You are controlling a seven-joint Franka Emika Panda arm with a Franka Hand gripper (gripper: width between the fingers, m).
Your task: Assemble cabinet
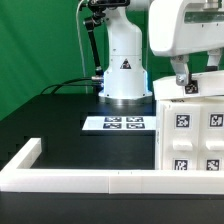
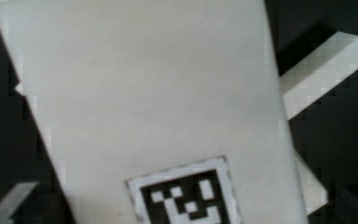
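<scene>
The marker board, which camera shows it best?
The exterior view: the marker board lies on the black table, tags visible, in front of the arm's base. The wrist view shows none of it, only a white cabinet panel close up.

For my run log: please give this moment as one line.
hand: above cabinet shell, fingers apart | held: nothing visible | marker board: flat on table

Border wall [image 1: 60, 180] rims near edge; cabinet [image 1: 195, 135] blocks right

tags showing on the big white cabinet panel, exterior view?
4 on the large white matte cabinet panel at the exterior view's right: two upper, two lower, cropped. More may lie off-frame.
</scene>
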